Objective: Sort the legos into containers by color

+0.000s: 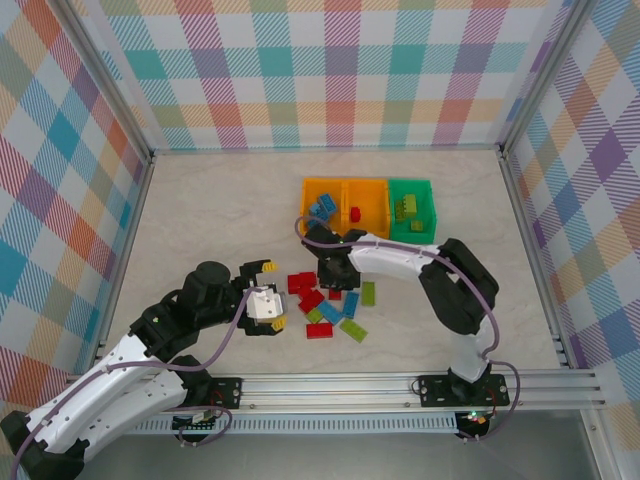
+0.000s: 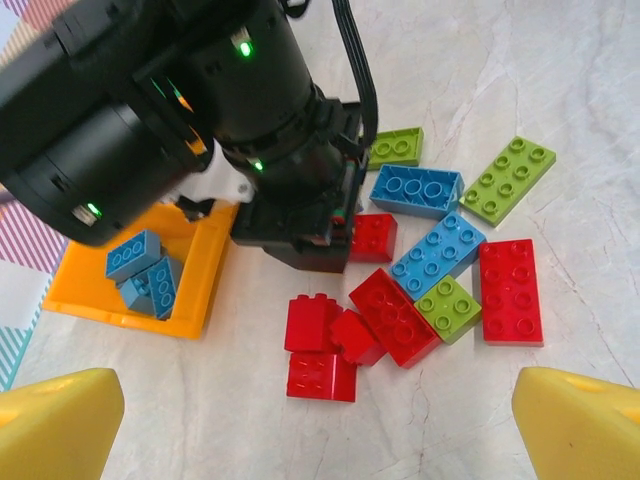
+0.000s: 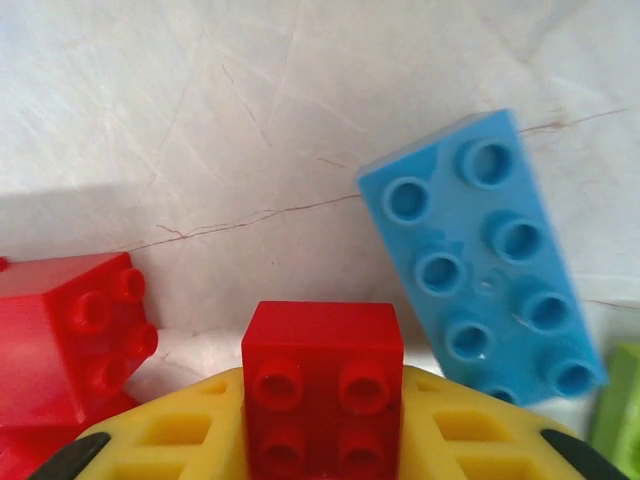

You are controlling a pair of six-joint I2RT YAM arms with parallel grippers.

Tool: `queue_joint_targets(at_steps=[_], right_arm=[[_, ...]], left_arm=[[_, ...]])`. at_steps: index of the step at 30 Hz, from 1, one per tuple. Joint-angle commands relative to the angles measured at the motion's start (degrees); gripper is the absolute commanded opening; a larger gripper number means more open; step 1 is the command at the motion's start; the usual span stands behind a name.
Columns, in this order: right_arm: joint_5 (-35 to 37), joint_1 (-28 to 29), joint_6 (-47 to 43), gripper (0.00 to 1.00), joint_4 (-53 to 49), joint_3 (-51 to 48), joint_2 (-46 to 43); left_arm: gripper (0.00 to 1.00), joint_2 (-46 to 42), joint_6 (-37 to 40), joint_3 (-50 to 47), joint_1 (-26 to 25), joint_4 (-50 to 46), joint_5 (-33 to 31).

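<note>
**Right hand's got a red brick, left hand wide open**

The pale marbled desk (image 1: pixel 220 210) has the containers (image 1: pixel 368 200) toward its far side, a bit right of centre. They're three bins in a row, two orange and then a green one on the right. The left orange bin has blue bricks in it, the middle one has a single red, and the green one has lime pieces.

The right hand (image 1: pixel 334 274) sits at the far edge of the pile, just near of the bins. Its yellow fingers (image 3: pixel 170 435) are narrowed onto a red two-by-four lego (image 3: pixel 322 385). The left hand (image 1: pixel 268 305) is at the pile's left, fingers (image 2: pixel 55 420) spread wide with nothing between them.

The loose legos (image 1: pixel 335 310) lie mid-desk, a red, blue and lime mix, some of them touching. A long blue brick (image 3: pixel 480 260) lies tilted just right of the held one.
</note>
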Motion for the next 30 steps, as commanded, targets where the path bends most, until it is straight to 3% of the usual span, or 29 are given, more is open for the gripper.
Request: queue_joint_targets(at_steps=[1,7,14,17,22,28,30], right_arm=[[2.3,-2.0,-1.8,0.33,1.8,-0.9,-8.1],[6.7,-10.6,-9.7,0.33,5.1,0.0,-14.2],[7.4,-21.8,-19.8,0.32,7.5,12.6,-2.6],[8.2,-23.5,-21.7,0.34,5.9,20.5,4.1],[7.2,-24.2,-22.4,0.48,2.9,28.1,9.4],[6.1,-24.4,-22.7,0.51,1.2,27.3,4.4],[3.4,-24.4,-23.1,0.53,1.4,24.1,-0.2]], left_arm=[[1.00,-0.8,1.1,-0.9,0.1,0.2,2.4],[1.00,-0.8,1.2,-1.2,0.4,1.1,2.7],[1.00,-0.7,-0.3,-1.8,0.9,3.7,0.3],[1.00,-1.0,-1.3,-1.9,1.0,4.3,-1.4],[1.00,-2.0,-2.0,-3.2,1.5,6.5,-2.9],[1.00,-1.3,-3.7,-4.4,2.2,9.2,-3.6],[1.00,-0.1,-7.5,-4.4,2.6,12.4,-5.1]])
